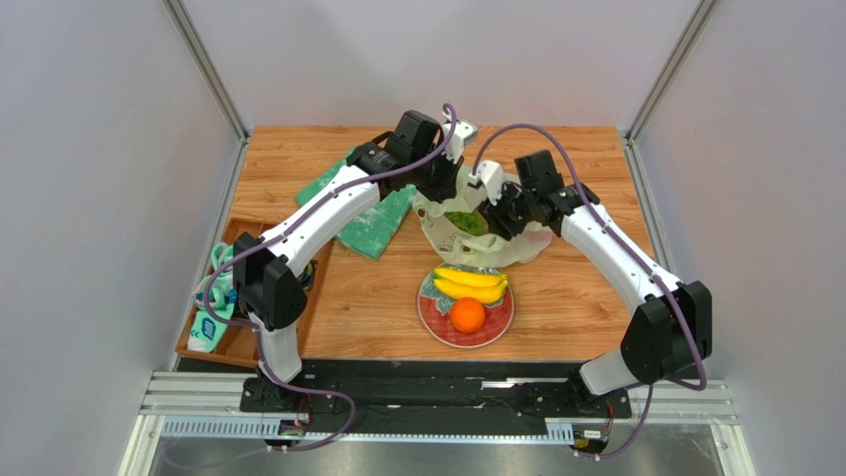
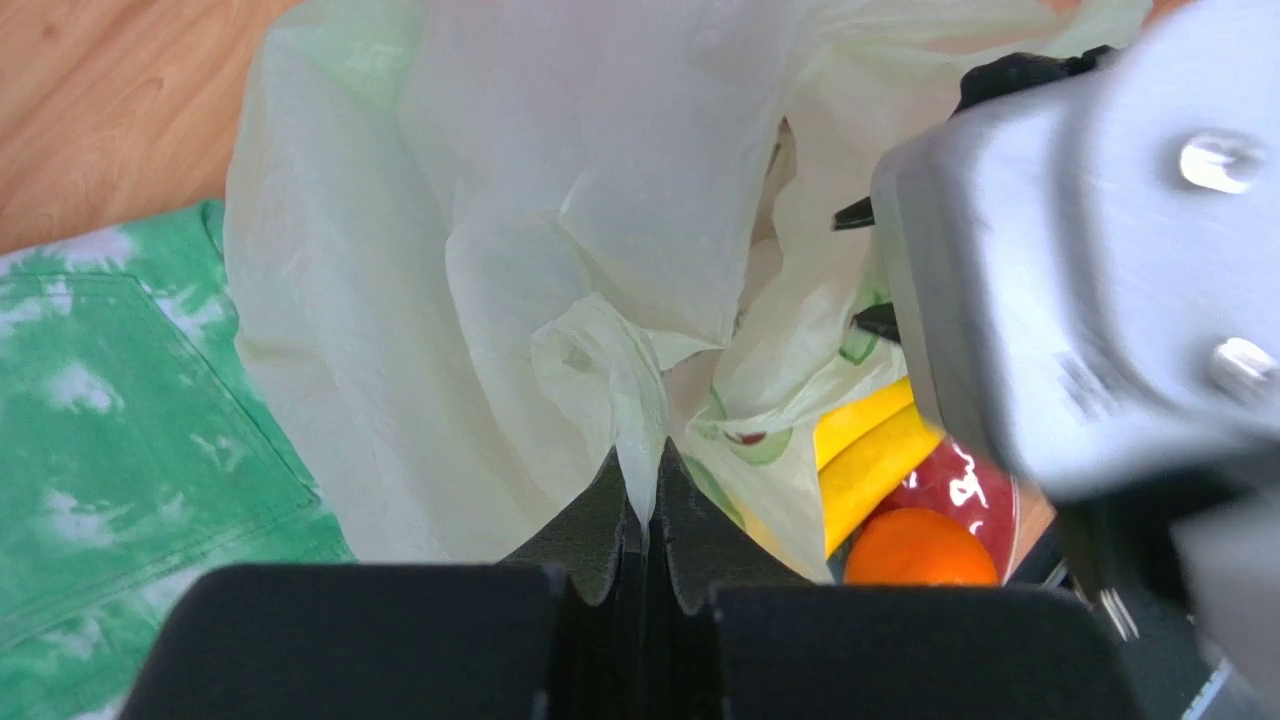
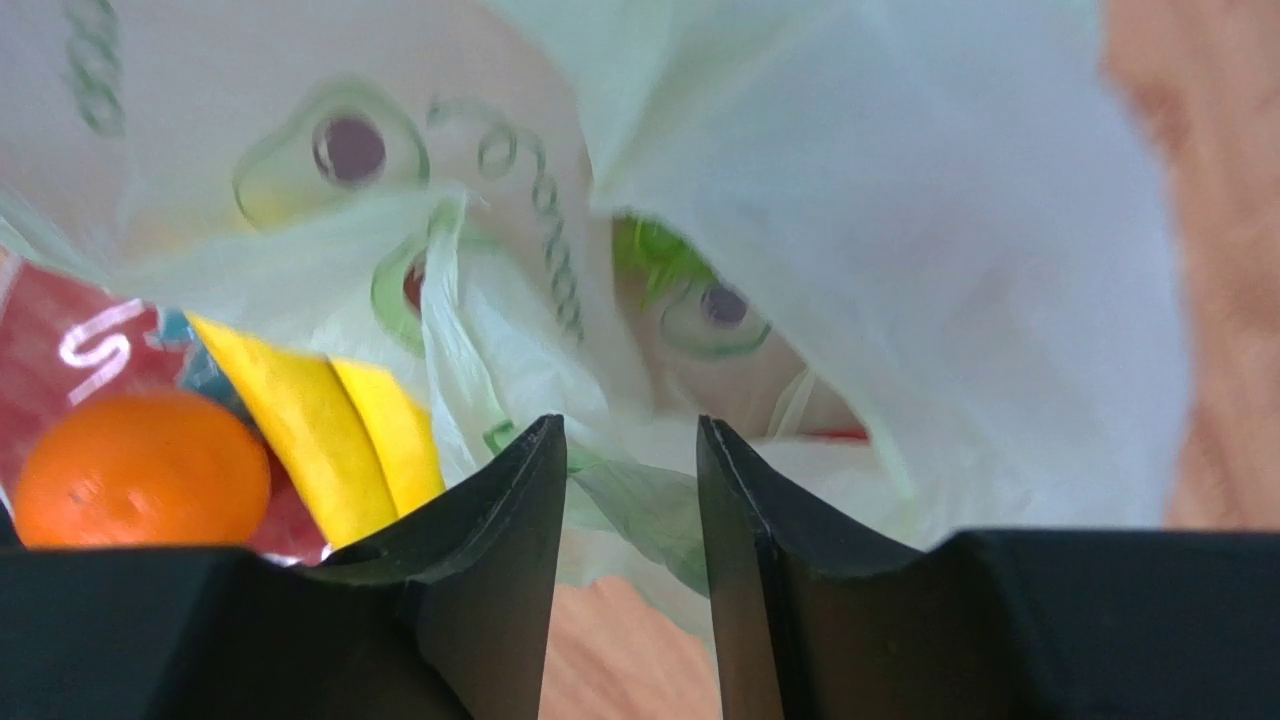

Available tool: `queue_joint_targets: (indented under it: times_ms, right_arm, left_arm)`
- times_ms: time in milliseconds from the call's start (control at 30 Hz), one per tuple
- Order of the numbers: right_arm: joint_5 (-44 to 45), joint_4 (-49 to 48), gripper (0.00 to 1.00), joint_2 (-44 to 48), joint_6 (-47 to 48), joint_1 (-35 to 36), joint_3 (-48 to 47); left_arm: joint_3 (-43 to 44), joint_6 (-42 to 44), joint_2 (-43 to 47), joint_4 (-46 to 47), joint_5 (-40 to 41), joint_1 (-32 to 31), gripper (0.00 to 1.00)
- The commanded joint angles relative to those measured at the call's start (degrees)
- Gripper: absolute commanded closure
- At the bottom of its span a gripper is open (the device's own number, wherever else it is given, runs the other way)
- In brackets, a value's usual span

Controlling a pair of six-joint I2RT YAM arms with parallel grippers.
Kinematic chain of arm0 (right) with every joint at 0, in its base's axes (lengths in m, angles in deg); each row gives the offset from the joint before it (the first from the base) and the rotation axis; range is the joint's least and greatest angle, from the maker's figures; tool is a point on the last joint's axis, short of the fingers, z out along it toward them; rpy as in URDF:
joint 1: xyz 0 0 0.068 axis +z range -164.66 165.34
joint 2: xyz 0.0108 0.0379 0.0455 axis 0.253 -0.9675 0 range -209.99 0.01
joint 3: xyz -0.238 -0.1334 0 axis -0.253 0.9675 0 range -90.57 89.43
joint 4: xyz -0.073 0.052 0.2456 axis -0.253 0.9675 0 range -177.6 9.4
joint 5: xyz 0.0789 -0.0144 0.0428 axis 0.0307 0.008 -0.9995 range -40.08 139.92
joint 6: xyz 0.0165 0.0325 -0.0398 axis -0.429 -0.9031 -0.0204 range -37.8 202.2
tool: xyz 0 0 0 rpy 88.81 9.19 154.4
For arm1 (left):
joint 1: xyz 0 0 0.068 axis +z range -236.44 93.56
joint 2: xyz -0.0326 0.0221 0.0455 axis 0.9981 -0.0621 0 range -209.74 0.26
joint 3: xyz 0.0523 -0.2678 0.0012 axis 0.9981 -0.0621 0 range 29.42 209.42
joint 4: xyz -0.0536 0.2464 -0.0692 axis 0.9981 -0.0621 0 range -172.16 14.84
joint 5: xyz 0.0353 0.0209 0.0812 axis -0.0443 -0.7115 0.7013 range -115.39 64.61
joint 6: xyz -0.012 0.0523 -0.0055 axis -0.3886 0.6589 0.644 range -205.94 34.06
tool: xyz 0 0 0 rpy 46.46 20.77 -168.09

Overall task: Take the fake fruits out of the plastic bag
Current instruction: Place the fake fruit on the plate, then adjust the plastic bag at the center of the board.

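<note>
Left wrist view: your left gripper (image 2: 643,518) pinches the plastic bag (image 2: 451,270); your right gripper (image 3: 624,495) has its fingers apart. The banana bunch (image 1: 470,285) and orange (image 1: 467,314) lie on the plate (image 1: 493,322).

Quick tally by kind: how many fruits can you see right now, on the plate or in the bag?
Banana bunch: 1, on the plate
Orange: 1, on the plate
Green fruit, kind unclear: 1, in the bag
Total: 3
</note>
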Motion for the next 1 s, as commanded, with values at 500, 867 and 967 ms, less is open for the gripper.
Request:
queue_joint_targets:
  times_ms: [500,867,967]
  right_arm:
    - [-12.0,13.6,0.50,20.6,7.4,-12.2,5.1]
    - [-11.3,11.2,0.62,3.9,18.4,-9.4,-3.6]
    - [-8.4,9.9,0.64,-2.2,21.6,-9.3,-4.7]
  left_arm:
    - [-3.2,-4.9,2.7,1.2,-2.6,0.0,1.00]
    - [0.3,-4.0,1.0,1.3,-1.3,0.0,1.00]
    - [0.4,-4.0,1.0,1.2,-1.4,0.0,1.00]
